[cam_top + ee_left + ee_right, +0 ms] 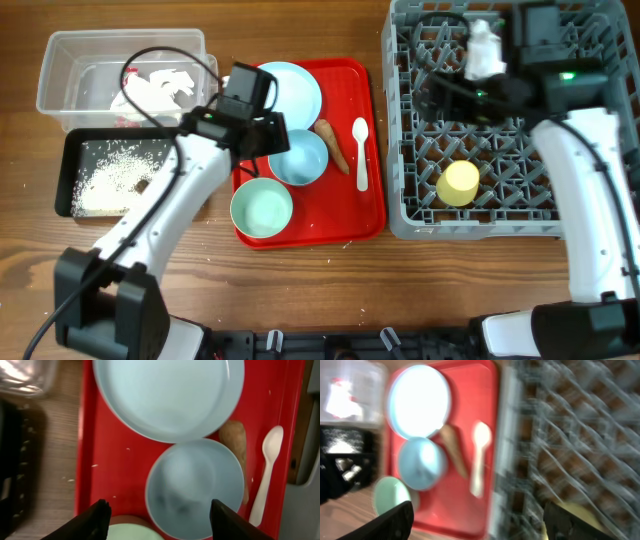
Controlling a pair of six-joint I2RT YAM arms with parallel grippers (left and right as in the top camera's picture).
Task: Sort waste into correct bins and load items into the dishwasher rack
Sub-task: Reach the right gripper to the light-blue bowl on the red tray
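**Sorting and loading, part-way through.** The left gripper (159,507) hangs over the red tray (365,215) with its 2 fingers spread wide and nothing held. The small pale bowl (195,485) lies below the gap, offset toward 1 finger. This stance suggests a pinch on the bowl's wall, so the bowl is judged the next item for the dishwasher rack (410,215). The bowl sits just beside the pale blue plate (167,395). The mint-green bowl (262,208), the carrot-like stick (333,145) and the white spoon (361,152) share the same tray, so 4 items and 1 piece of waste await handling. The yellow cup (459,183) already rests in the rack near its front edge. The right gripper (480,517) is likewise open and empty above the rack; its view is blurred. Crumpled paper (160,90) lies in the clear tub (60,70) and rice grains (105,180) in the black tray (68,160), apparently 1 bin per kind of waste. The stick touches the small bowl's side and may shift as the bowl lifts.
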